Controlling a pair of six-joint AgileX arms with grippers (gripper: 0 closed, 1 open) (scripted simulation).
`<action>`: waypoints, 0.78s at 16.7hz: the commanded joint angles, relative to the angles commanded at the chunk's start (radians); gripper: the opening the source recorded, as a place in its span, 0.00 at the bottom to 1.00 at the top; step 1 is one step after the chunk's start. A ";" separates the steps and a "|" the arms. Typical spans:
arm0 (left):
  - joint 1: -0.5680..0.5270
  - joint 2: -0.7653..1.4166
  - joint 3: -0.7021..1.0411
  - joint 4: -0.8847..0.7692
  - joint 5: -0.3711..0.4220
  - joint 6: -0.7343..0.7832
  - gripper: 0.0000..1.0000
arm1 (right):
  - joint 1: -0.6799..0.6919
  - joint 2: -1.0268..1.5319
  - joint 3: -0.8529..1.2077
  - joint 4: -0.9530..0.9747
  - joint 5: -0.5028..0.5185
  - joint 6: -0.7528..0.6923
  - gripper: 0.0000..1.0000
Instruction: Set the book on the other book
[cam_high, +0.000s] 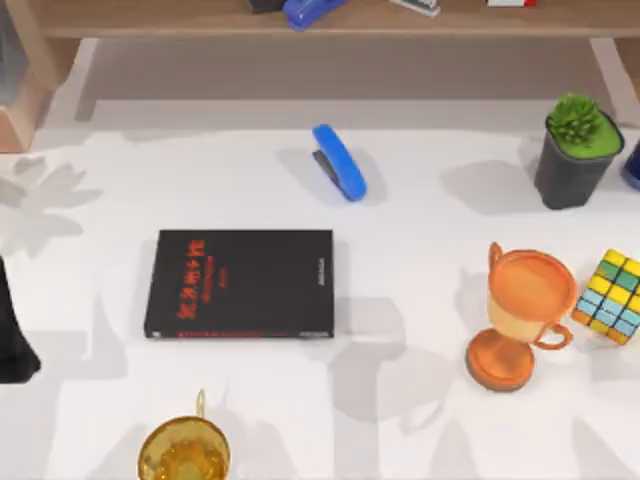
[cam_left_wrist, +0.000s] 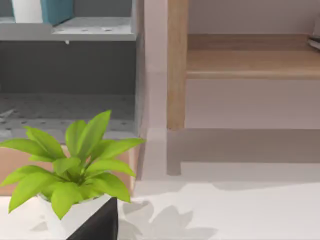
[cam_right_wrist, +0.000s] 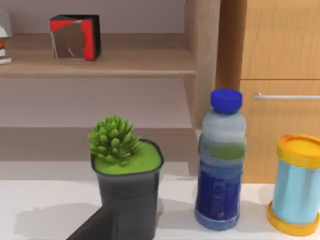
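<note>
Black with unreadable red lettering, the other book (cam_high: 240, 284) is lying flat at the white desk's (cam_high: 420, 220) middle. Left of it, my left arm (cam_high: 12, 340) is sitting cut off at the edge; its end effector's state I cannot tell. Rightward, a dark pot (cam_high: 572, 168) is holding a green succulent.

Bright even light, soft grey shadows on the white table (cam_high: 420, 200), trophy (cam_high: 520, 315) shadow falling toward nine o'clock, no glare, slightly soft edges
</note>
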 joint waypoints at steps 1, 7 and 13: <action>0.000 0.000 0.000 0.000 0.000 0.000 1.00 | 0.000 0.000 0.000 0.000 0.000 0.000 1.00; 0.043 0.157 0.142 0.060 0.041 0.001 1.00 | 0.000 0.000 0.000 0.000 0.000 0.000 1.00; 0.148 0.674 0.514 0.210 0.160 -0.001 1.00 | 0.000 0.000 0.000 0.000 0.000 0.000 1.00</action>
